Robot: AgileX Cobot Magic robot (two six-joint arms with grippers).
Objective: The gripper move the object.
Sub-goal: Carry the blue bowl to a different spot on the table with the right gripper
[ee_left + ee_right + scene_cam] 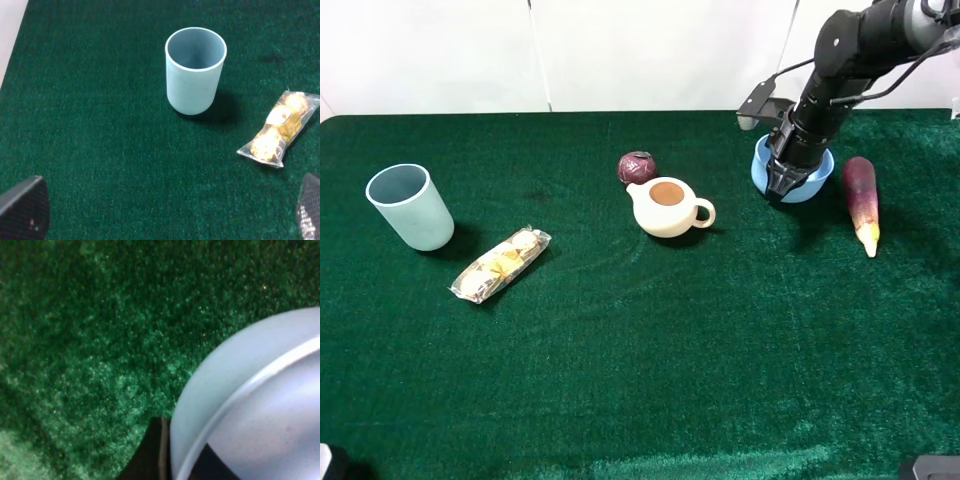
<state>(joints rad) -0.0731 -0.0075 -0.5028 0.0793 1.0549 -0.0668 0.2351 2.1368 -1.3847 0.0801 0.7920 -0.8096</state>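
On the dark green felt-covered table (620, 380), seen from the high camera, the round light blue plastic bowl (760, 166) is found toward 2 o'clock of the tabletop, held just off the cloth. It is well apart from the cream ceramic teapot (667, 207), at about 2 o'clock from it. The black two-fingered right gripper (785, 183) is closed on the bowl's rim at its 7 o'clock side. In the right wrist view the bowl's wall (240, 390) is seen pinched between the fingers: one black finger (156, 450) lies against the outside, and a dark shape is pressed against the inside of the rim.

A long purple aubergine with a pale tip (861, 195) is laid just beside the bowl at 3 o'clock, not touching it. A small round dark purple vegetable (637, 167) is placed against the teapot at 11 o'clock.

Toward 9 o'clock of the table a tall pale blue-grey plastic cup (412, 207) is stood upright. A clear plastic packet of gold-wrapped sweets (501, 264) lies near it at 4 o'clock.

In the left wrist view the left gripper (165, 210) is held above the cloth with its fingers (22, 207) spread wide, nothing between them.
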